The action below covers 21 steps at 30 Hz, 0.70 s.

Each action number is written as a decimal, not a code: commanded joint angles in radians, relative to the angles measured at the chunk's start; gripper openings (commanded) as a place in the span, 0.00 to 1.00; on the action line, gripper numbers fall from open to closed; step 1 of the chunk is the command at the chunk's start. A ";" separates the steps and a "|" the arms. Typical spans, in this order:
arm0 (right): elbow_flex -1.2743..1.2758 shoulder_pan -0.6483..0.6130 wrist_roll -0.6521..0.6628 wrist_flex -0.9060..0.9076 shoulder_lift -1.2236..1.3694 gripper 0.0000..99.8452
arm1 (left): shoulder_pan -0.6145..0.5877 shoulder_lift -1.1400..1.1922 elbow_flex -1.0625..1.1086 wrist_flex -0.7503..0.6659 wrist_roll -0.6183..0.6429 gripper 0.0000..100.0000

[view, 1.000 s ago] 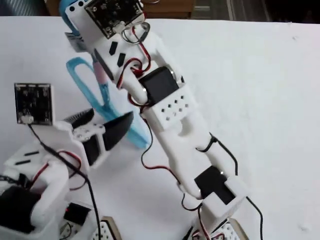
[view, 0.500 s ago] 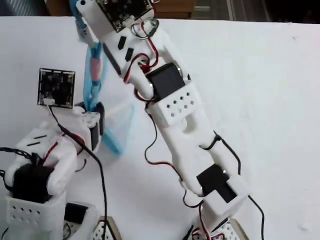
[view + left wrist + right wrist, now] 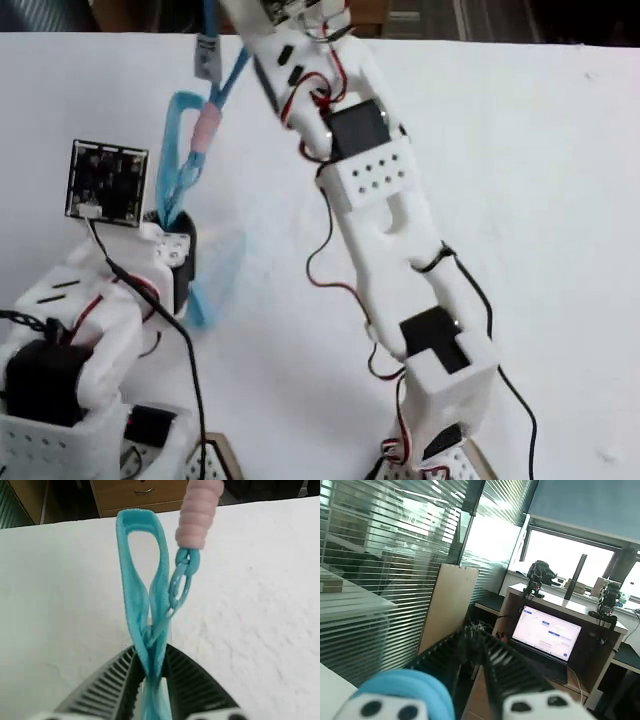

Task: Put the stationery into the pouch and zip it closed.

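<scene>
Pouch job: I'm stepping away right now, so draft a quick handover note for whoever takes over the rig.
Left gripper: shut on the loop end of the blue pouch.
Right gripper: shut, raised at the far side of the table. The cord from the pink charm runs up toward it, but the grip itself is hidden.
Done: cannot tell whether the stationery is inside or how far the zip is closed.
Left: check the contents and finish zipping.
</scene>
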 commanded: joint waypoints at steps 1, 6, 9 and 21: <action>-0.046 0.090 -0.005 -0.007 0.008 0.02 | -0.002 -0.001 -0.080 0.077 -0.005 0.02; -0.046 0.159 -0.005 -0.007 0.059 0.02 | 0.008 -0.073 -0.146 0.143 -0.055 0.02; -0.046 0.180 -0.003 -0.007 0.093 0.02 | 0.110 -0.160 -0.167 0.206 -0.054 0.02; -0.381 0.332 0.081 0.002 0.435 0.02 | 0.150 -0.216 -0.224 0.298 -0.055 0.02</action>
